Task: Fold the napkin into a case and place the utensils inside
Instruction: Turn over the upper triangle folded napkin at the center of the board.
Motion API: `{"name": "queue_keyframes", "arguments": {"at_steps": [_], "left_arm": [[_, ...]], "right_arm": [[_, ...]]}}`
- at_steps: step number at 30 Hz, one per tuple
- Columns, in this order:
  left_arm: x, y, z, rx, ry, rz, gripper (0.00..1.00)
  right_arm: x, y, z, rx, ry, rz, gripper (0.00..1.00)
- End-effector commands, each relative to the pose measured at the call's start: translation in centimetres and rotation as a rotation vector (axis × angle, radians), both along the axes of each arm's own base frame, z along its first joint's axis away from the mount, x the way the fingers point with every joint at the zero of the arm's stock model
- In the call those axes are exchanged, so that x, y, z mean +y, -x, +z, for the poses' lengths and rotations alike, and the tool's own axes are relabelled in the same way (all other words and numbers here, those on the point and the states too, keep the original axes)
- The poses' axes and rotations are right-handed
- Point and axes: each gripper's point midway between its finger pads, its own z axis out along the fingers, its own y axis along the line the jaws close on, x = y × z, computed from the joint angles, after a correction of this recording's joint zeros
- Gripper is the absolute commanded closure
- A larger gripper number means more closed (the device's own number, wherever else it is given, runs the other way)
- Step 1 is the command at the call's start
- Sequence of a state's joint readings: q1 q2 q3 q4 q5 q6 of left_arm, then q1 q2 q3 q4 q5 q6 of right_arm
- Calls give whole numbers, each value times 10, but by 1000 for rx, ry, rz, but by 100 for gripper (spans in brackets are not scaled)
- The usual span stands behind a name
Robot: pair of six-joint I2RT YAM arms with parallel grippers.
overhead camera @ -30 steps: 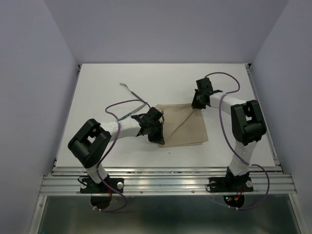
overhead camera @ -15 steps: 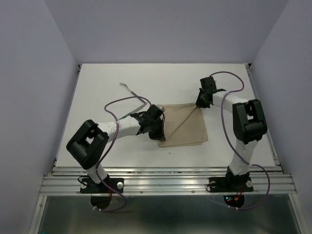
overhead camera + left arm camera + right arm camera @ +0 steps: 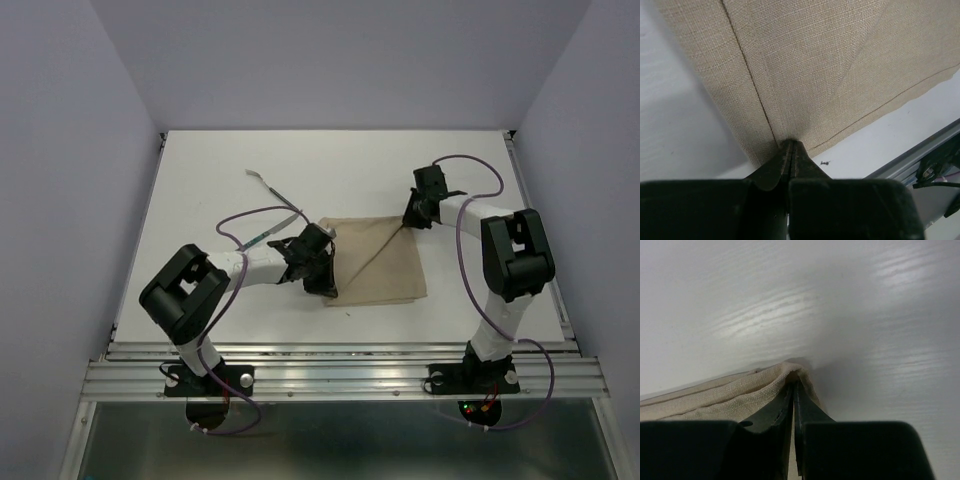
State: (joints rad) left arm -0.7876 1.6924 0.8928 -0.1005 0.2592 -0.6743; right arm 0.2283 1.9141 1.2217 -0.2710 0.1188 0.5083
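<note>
On table (image 3: 200,170), napkin (image 3: 385,262) lies flat, partly folded, diagonal crease running across. At napkin's near-left corner, left gripper (image 3: 322,284) pinches cloth, jaws closed on it. At napkin's far-right corner, right gripper (image 3: 408,220) clamps doubled edge, jaws pressed together on fabric. Beyond napkin's left side, utensil (image 3: 272,189) lies apart, untouched.

overhead view; wrist views close on napkin (image 3: 840,75)
</note>
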Motion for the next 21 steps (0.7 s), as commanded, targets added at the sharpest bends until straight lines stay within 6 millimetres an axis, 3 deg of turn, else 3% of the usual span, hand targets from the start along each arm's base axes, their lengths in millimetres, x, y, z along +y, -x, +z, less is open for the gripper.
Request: {"name": "queue_keyframes", "arguments": {"at_steps": [1,7,15,18,21], "left_arm": [[25,22,-5,27,-48,0,100],[36,33,12,10,-32,13,99],[30,17,59,-81,6,35,94],[32,21,59,-76,12,28,94],[37,28,49,-52,-1,31,97]], "right_arm": [[6,36,-6,60,-65,15,91],[7,68,6,53,-92,23,91],[8,48,77,-94,-94,50,90],[17,48,87,-106,-120,78,90],[21,52,83,-98,-125,84,90]]}}
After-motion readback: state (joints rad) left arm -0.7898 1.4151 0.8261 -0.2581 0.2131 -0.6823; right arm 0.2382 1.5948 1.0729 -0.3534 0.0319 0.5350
